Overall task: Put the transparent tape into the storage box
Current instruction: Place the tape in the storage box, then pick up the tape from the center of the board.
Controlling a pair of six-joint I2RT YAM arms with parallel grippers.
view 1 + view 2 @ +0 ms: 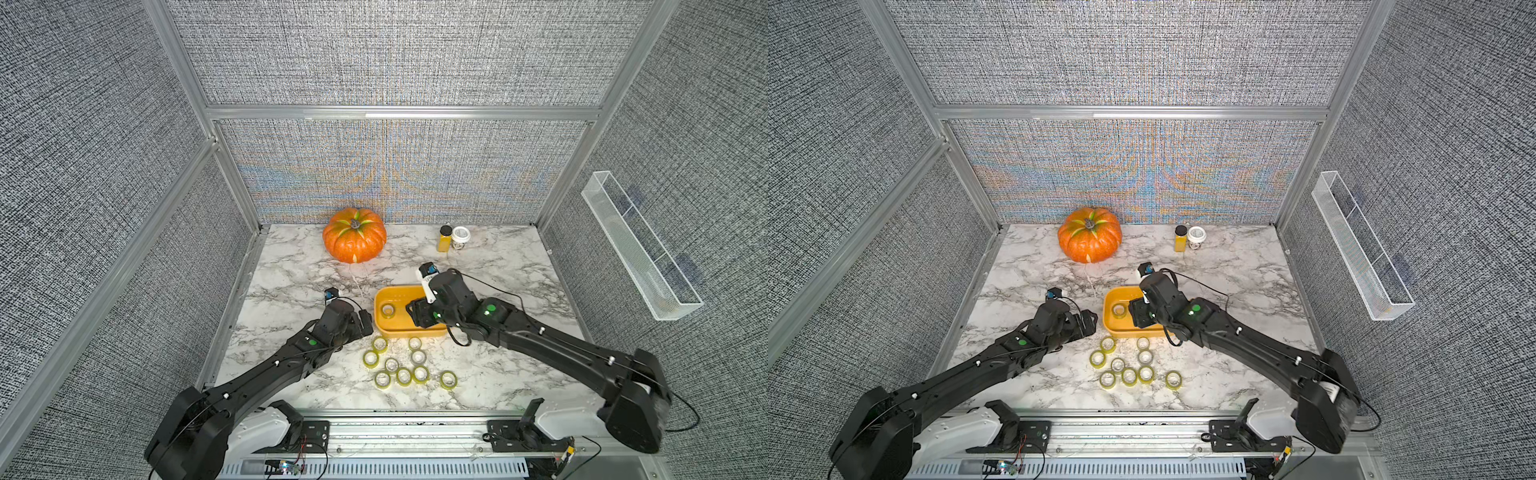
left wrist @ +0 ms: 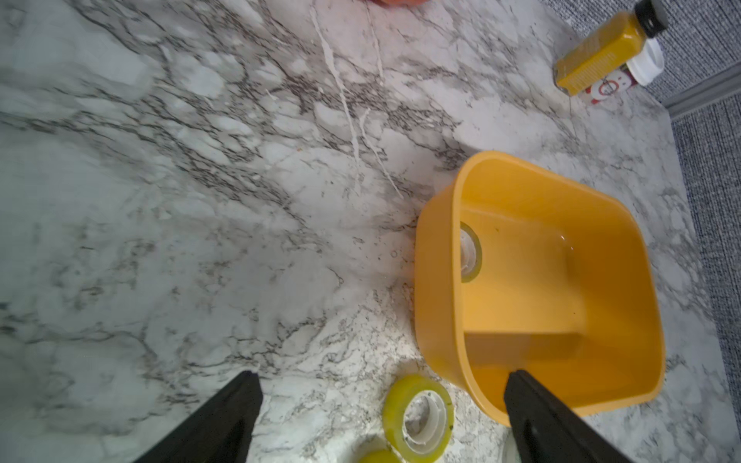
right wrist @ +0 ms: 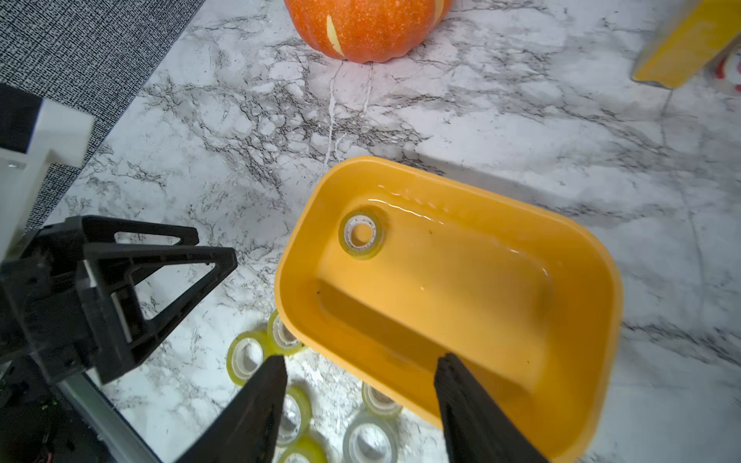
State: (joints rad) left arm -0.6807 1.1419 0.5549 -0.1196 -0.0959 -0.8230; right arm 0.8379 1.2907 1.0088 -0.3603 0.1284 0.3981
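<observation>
Storage box [image 1: 377, 316]: shallow yellow-orange tub with rounded corners, sitting upright and open on the table [image 1: 498, 374], roughly mid-table. I count one tape roll [image 3: 361, 234] inside. It's a yellowish-green ring with a pale core, lying flat, hole up, on the box floor near the left end, toward the far wall. Loose rolls [image 1: 403, 376]: I make it nine in both top views, same look, all lying flat, clustered on the table just in front of the box's near wall. Nearest roll [image 1: 380, 343] sits just beside that wall; can't tell if it touches. Outlier roll [image 1: 449, 380] lies slightly right of the cluster.
</observation>
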